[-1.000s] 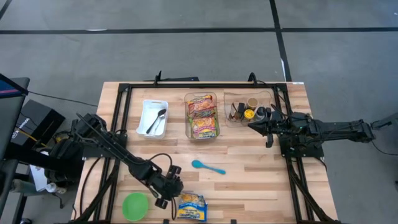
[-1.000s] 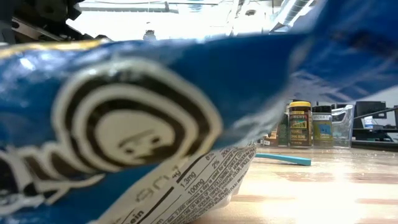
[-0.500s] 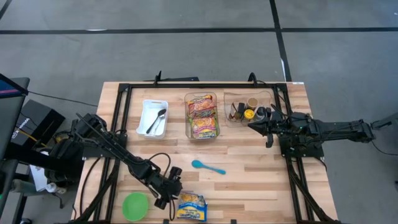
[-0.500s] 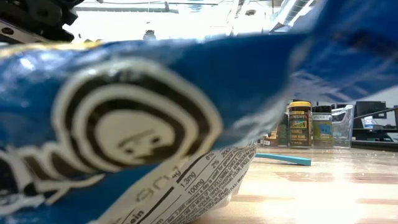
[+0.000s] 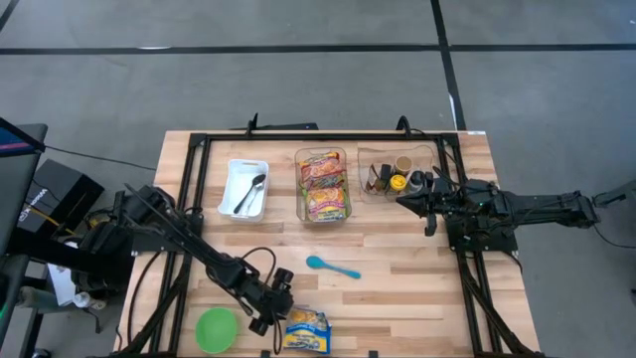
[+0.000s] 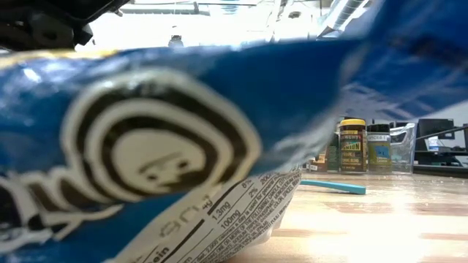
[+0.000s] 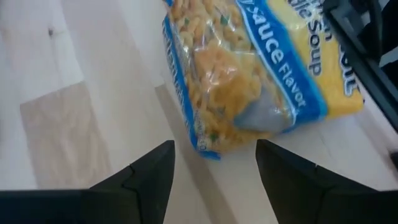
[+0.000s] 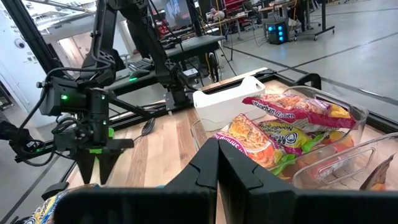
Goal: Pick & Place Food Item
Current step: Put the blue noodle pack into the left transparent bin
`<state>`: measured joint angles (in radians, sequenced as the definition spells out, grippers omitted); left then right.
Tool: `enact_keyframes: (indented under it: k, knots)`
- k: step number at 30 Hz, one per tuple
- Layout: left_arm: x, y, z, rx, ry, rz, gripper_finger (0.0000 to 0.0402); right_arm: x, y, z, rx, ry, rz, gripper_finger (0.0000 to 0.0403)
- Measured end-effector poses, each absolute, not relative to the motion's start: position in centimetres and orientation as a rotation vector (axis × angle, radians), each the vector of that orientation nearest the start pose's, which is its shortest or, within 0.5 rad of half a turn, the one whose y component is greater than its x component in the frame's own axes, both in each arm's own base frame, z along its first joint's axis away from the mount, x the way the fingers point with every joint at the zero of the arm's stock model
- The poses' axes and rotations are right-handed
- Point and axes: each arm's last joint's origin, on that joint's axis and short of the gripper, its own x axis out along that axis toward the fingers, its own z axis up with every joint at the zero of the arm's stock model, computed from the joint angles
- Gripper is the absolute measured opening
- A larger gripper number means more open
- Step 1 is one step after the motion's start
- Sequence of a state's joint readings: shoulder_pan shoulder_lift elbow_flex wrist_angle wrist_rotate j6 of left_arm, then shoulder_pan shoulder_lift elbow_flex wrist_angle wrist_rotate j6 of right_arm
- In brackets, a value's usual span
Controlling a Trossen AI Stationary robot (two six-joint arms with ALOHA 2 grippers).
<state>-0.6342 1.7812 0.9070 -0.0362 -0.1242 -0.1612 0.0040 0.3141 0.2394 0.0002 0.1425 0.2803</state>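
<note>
I see the wooden table [image 5: 417, 288] from above, and I place everything by the noodle soup packet [image 5: 306, 331], which lies flat at the table's near edge. Left of the packet sits a green bowl [image 5: 216, 329]. Between bowl and packet, my left gripper [image 5: 275, 310] hangs just beside the packet's left end. In the left wrist view its two dark fingers [image 7: 140, 180] are spread apart with bare wood between them, and the packet [image 7: 261, 74] lies just beyond the fingertips, not touching them. A blue spoon [image 5: 332, 267] lies behind the packet. Well behind it stands a clear bin of noodle packets [image 5: 322, 185]. Far to the right, my right gripper [image 5: 405, 199] waits, fingers [image 8: 233, 168] pressed together.
</note>
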Motion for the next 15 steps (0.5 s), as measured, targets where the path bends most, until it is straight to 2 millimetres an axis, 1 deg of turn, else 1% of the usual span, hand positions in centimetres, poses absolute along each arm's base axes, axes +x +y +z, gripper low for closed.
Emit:
enact_keyframes:
  k: [4, 8, 15]
  knots:
    - [27.79, -19.99, 13.06, 0.191, 0.882, -0.403, 0.0211, 11.39, -0.37, 21.94, 0.275, 0.054, -0.148, 0.0]
    - [27.87, -20.05, 13.02, 0.191, 0.882, -0.403, 0.0199, 11.38, -0.37, 21.94, 0.274, 0.055, -0.148, 0.0]
    - [27.83, -20.02, 12.98, 0.194, 0.888, -0.402, 0.016, 11.38, -0.37, 21.94, 0.275, 0.055, -0.148, 0.0]
